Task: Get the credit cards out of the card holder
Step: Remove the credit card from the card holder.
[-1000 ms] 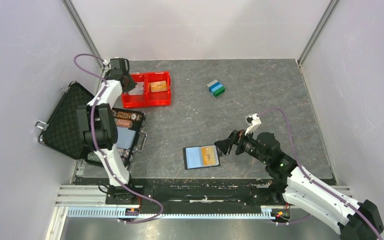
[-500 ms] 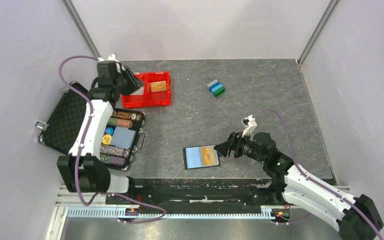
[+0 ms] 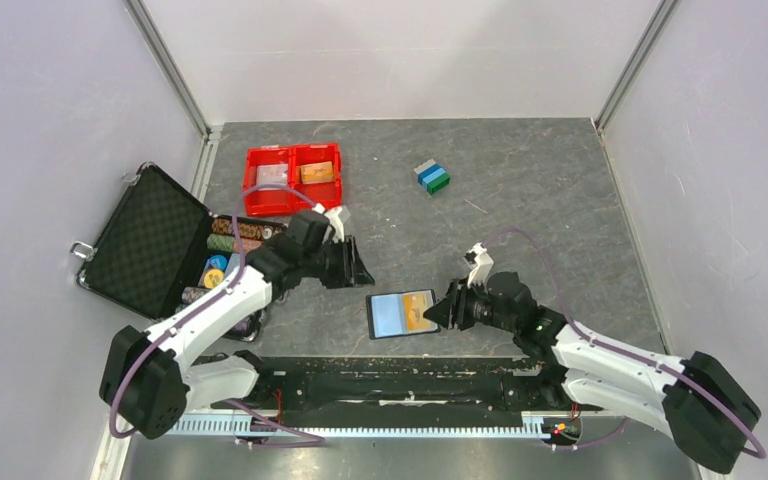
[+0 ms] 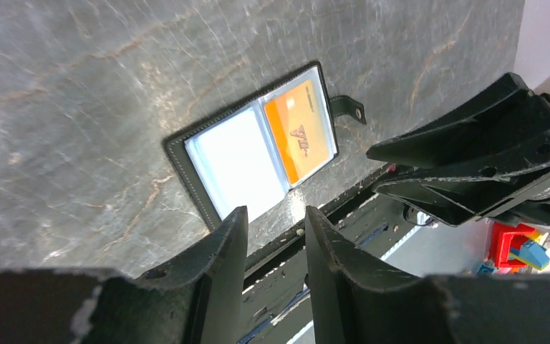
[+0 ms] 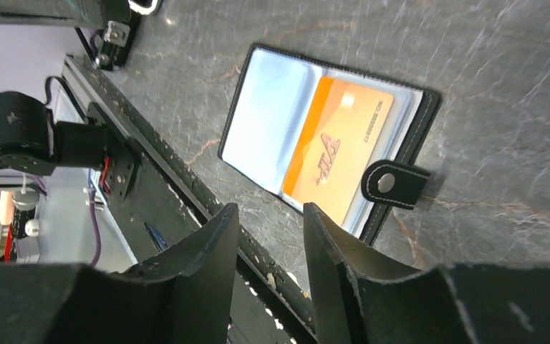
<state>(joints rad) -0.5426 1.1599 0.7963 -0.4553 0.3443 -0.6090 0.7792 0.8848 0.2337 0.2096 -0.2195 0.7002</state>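
Right gripper (image 3: 436, 313): fingers narrowly parted, empty, tips just beside the right edge of the card holder (image 3: 401, 313); contact cannot be confirmed. Left gripper (image 3: 365, 278): fingers narrowly parted, empty, near the holder's far left corner, apart from it. Holder lies open on the table (image 3: 520, 220), an orange credit card (image 3: 419, 312) in its right pocket.

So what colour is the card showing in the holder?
The card is orange; the right wrist view shows it best.

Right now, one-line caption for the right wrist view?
Open right gripper facing the unfolded card holder on the table, an orange credit card showing in one pocket.
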